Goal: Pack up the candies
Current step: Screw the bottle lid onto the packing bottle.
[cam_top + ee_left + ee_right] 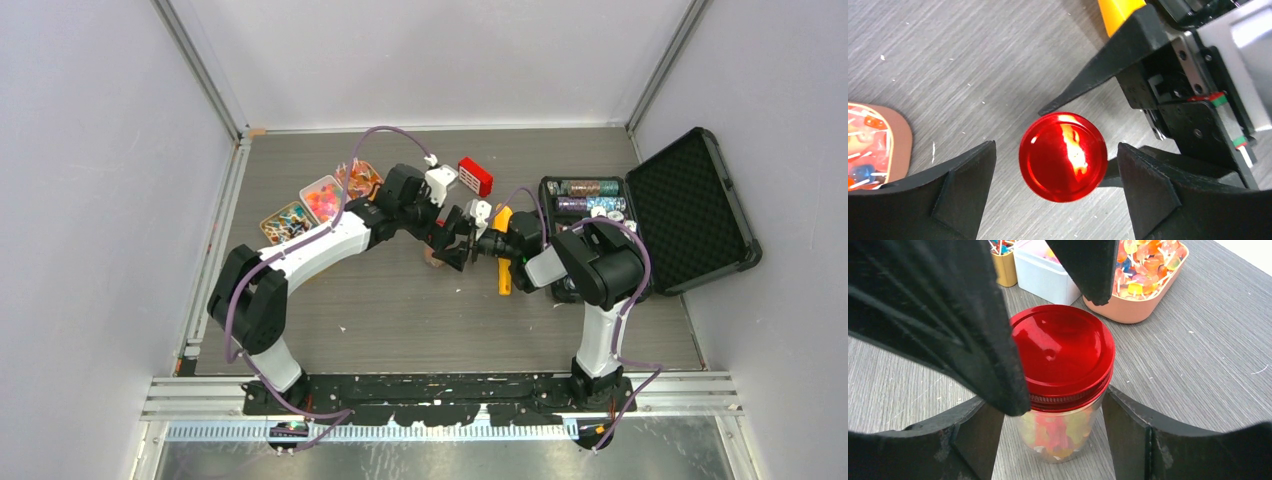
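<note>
Straddling red-lidded clear glass jar (1063, 355) of gummy candies (1053, 435) mid-table with left gripper (1057, 150) and right gripper (1048, 400), fingers apart on both.

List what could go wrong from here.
1. The left gripper stands open around the lid, close to the right gripper. Closing it could knock their fingers together.
2. The pictures do not show whether the right gripper grips the jar firmly. If it does not, turning the lid might spin or tip the jar.
</note>
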Action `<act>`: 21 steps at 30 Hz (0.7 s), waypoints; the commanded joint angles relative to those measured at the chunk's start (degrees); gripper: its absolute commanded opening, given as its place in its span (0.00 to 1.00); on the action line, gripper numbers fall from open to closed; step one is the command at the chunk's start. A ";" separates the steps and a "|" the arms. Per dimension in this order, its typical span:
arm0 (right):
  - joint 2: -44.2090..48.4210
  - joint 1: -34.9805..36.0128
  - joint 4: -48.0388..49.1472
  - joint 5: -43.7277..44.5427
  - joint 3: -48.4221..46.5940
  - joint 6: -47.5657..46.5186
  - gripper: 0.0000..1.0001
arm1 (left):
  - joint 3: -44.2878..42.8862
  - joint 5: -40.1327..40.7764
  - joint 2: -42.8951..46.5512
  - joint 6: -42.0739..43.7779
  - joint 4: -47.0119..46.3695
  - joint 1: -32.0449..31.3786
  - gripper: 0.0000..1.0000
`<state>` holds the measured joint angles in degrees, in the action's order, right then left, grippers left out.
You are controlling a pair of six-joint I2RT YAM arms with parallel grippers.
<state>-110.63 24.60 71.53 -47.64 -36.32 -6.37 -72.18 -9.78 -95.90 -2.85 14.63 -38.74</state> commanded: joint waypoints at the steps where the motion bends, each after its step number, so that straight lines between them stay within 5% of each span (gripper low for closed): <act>1: -0.49 0.53 4.50 1.57 -0.73 -1.23 0.72 | 1.07 4.36 1.17 -1.63 -4.72 -0.90 0.92; 12: -1.59 0.50 5.85 1.58 -0.77 -0.92 0.66 | 2.49 4.03 -0.34 -1.54 -5.92 -1.25 0.76; 15: -1.86 0.51 6.23 1.42 -0.93 -0.99 0.60 | 3.00 1.55 -0.40 0.22 -4.74 -1.17 0.66; 19: -2.19 0.35 7.22 0.03 -0.96 -1.18 0.57 | 3.87 -2.32 0.23 6.13 -2.32 -0.92 0.37; 21: -2.33 -0.14 7.51 -2.31 -1.03 -0.75 0.57 | 3.23 -3.97 0.21 10.09 1.09 -0.65 0.32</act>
<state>-112.16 24.95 74.72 -46.98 -36.34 -6.13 -69.47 -9.08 -96.12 -0.80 12.01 -39.66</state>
